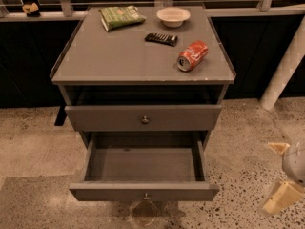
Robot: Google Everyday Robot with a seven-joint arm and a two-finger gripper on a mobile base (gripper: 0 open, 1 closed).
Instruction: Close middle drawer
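Camera view: middle drawer [143,192] pulled far out. Gripper [272,178] low at right, well apart from it, fingers spread, holding nothing. Reaching step, I think. Next you bring gripper to drawer front, push in.

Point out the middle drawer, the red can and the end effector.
middle drawer [109,192]: camera view, pulled-out front panel.
red can [192,56]: camera view, its side.
end effector [272,175]: camera view, lower right, between its open fingers.
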